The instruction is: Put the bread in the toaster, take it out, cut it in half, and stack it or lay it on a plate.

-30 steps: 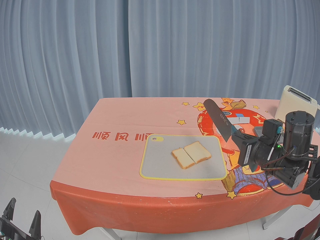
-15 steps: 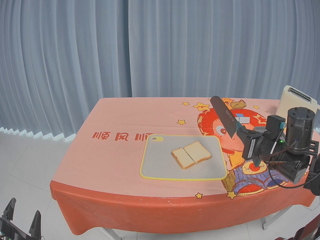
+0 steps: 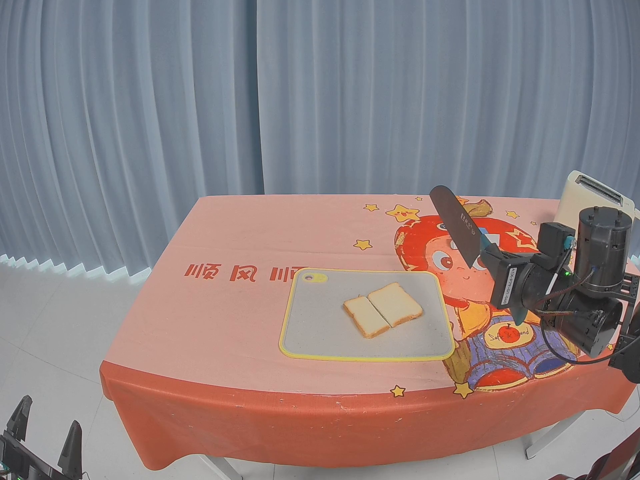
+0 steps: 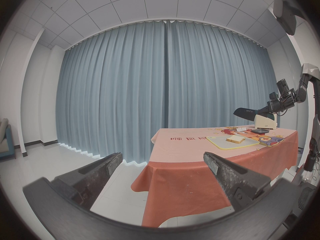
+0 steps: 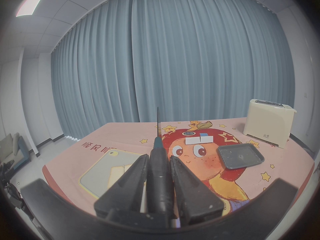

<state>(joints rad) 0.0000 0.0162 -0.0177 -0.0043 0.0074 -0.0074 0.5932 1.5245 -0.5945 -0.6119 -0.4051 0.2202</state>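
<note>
Two halves of a bread slice point(image 3: 383, 309) lie side by side on a grey cutting board with a yellow rim point(image 3: 320, 331). To the right of the board, above the printed tablecloth, my right gripper point(image 3: 499, 271) is shut on the handle of a dark knife point(image 3: 457, 225) whose blade points up and away. The right wrist view has the gripper point(image 5: 158, 159) clamped on the knife handle point(image 5: 158, 170), blade edge-on. A cream toaster point(image 3: 595, 205) stands at the far right. My left gripper point(image 3: 48, 416) is open beside the table, off its front left corner.
A dark grey tray point(image 5: 240, 155) lies between the toaster point(image 5: 269, 122) and a small white-and-blue block point(image 5: 199, 139). The table's left half is bare cloth. In the left wrist view the open gripper point(image 4: 162, 157) faces the table from afar.
My right arm has carried the knife to the right and slightly farther back, away from the cutting board. The bread halves and my left arm have not moved.
</note>
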